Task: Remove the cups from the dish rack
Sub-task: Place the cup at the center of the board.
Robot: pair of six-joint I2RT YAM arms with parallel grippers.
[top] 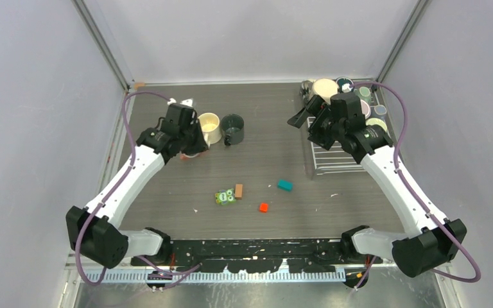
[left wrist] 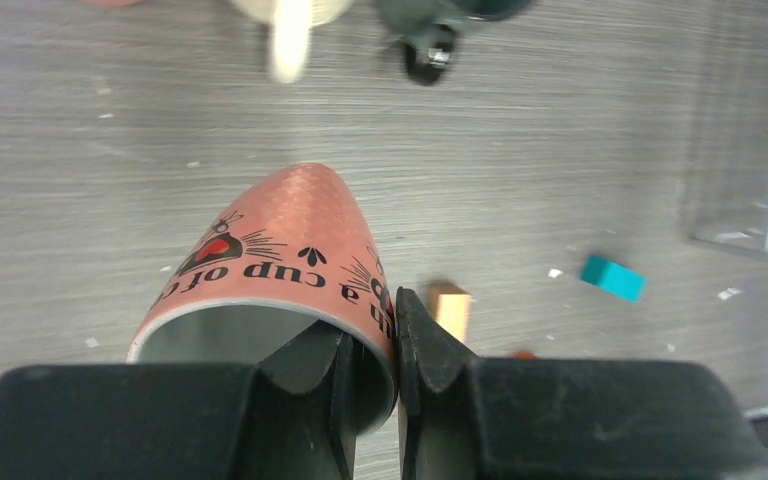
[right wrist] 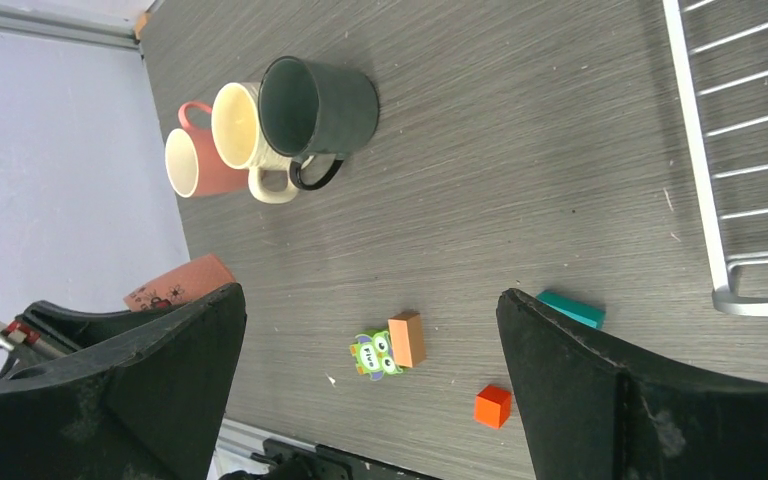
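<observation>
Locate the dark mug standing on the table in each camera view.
Top external: dark mug left of centre, toward the far side.
Left wrist: dark mug cropped at the top edge, handle showing.
Right wrist: dark mug upper left.
Shared landmark: cream mug right beside it.

A silver-white wire dish rack [top: 334, 163] sits at right on a dark wood-grain table [top: 276, 160]. A pink ceramic mug [right wrist: 195, 160], cream ceramic mug [top: 209, 126] and dark ceramic mug [top: 233, 128] cluster at left. Coloured toy blocks [top: 285, 185] lie between.
</observation>
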